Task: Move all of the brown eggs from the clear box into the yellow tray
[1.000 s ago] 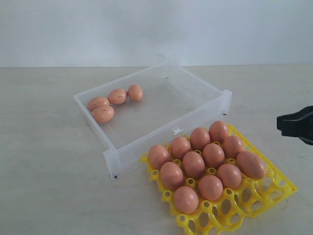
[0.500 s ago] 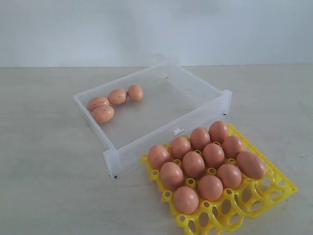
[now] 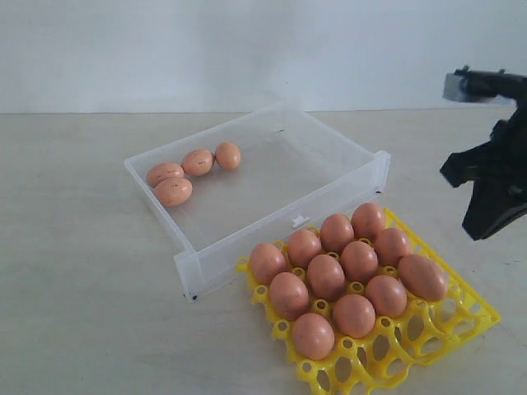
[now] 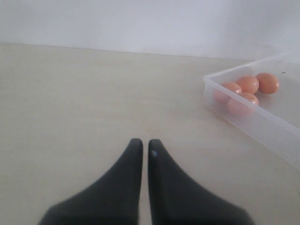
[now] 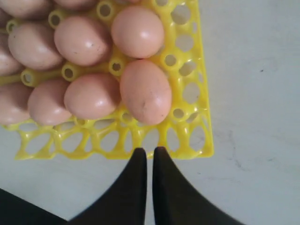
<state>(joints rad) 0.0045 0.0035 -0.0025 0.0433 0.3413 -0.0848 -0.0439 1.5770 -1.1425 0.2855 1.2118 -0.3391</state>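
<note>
In clear box (image 3: 247,247), four smooth brown eggs (image 3: 174,191)

No text, label, brand, number or sign can be read on the brown eggs (image 3: 326,276), clear box (image 3: 239,255), yellow tray (image 3: 486,313) or worktop (image 3: 82,288).

The smooth orange-brown oval eggs (image 3: 326,276) carry faint dark specks; the plastic lattice tray (image 3: 487,313) is bright yellow, the plastic box (image 3: 247,259) translucent clear, the table (image 3: 82,288) pale beige, the fingers (image 5: 133,187) black.
</note>
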